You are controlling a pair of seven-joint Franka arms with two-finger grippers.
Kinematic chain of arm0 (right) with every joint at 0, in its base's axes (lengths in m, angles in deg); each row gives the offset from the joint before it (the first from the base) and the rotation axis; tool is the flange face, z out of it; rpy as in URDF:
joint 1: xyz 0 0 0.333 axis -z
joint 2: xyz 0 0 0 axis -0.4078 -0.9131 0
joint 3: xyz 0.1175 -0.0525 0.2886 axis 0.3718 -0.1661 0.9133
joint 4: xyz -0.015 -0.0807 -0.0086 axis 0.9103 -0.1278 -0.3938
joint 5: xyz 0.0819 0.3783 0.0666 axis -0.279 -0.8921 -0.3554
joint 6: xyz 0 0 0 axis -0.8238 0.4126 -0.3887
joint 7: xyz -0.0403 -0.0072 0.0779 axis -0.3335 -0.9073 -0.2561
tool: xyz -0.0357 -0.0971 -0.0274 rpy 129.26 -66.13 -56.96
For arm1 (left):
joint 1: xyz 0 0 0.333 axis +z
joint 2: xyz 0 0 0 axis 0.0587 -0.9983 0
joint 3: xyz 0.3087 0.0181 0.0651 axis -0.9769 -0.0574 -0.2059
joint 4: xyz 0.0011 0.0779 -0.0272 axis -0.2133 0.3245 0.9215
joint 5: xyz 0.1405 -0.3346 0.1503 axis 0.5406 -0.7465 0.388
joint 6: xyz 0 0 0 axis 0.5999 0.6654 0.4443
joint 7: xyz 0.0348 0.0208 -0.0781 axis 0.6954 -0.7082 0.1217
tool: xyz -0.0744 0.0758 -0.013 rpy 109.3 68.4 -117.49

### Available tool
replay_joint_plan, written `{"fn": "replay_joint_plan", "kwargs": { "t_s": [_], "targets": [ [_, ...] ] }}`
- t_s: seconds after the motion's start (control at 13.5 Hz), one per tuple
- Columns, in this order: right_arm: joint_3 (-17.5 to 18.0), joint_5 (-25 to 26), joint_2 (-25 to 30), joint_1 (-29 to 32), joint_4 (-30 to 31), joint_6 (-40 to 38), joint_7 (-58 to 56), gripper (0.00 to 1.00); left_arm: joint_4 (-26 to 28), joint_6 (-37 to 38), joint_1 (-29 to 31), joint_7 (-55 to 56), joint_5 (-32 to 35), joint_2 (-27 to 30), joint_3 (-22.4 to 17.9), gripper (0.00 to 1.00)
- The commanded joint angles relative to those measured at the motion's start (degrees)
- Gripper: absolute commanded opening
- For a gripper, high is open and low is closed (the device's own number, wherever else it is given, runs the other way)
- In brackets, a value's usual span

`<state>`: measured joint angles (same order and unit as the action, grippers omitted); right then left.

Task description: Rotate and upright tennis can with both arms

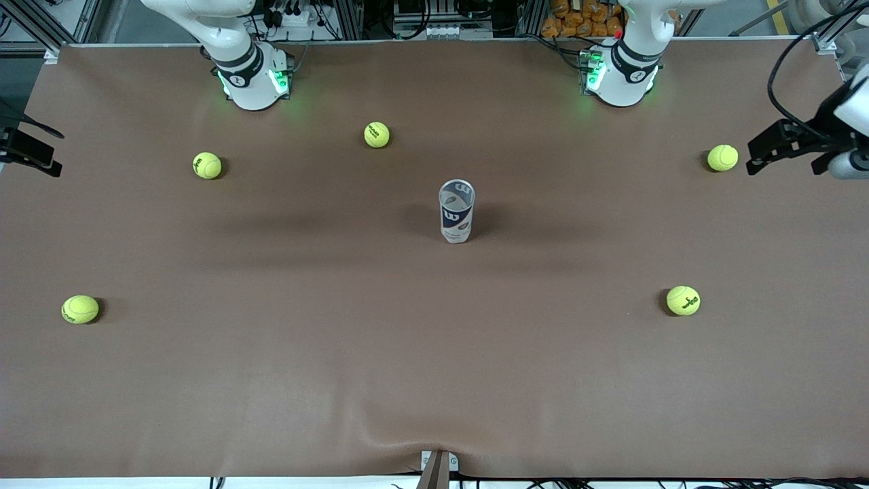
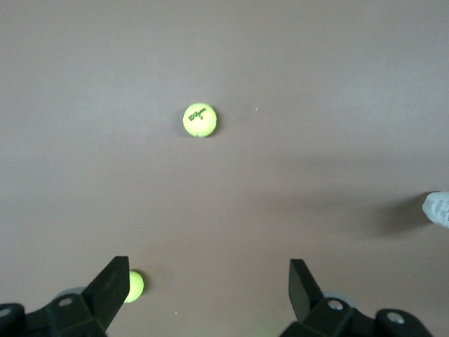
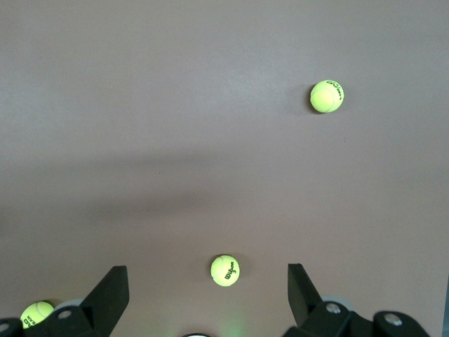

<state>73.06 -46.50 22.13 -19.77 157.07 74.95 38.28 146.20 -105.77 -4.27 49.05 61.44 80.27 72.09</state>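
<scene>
The tennis can (image 1: 456, 212), a clear tube with a white and navy label, stands upright in the middle of the table, its open mouth up. Only its edge (image 2: 436, 208) shows in the left wrist view. Both arms are raised above the table; the front view shows their bases and grippers, the right arm's (image 1: 254, 78) and the left arm's (image 1: 621, 75). My left gripper (image 2: 208, 275) hangs open high over the brown table, nothing between its fingers. My right gripper (image 3: 207, 277) is open too, high above a tennis ball (image 3: 224, 270). Neither gripper touches the can.
Several yellow-green tennis balls lie scattered on the brown mat, among them one (image 1: 377, 134) farther from the front camera than the can, one (image 1: 683, 300) toward the left arm's end and one (image 1: 80, 309) toward the right arm's end. Black grippers hang at both ends.
</scene>
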Motion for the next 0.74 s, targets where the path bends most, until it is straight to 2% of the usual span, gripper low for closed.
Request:
{"fn": "replay_joint_plan", "kwargs": {
  "t_s": [0.0, 0.15, 0.67],
  "targets": [
    [0.2, -0.4, 0.1, 0.5, -0.2, -0.1, -0.4, 1.00, -2.0, 5.2, -2.5, 0.4, 0.3, -1.4, -0.5, 1.00],
    [0.2, -0.4, 0.0, 0.5, -0.2, -0.1, -0.4, 1.00, -2.0, 6.3, -4.2, 5.0, 0.0, -1.0, -0.5, 1.00],
    [0.2, -0.4, 0.0, 0.4, -0.2, -0.1, -0.4, 1.00, -4.3, 6.1, -3.7, 5.4, -0.2, 1.3, -1.1, 1.00]
  ]
}}
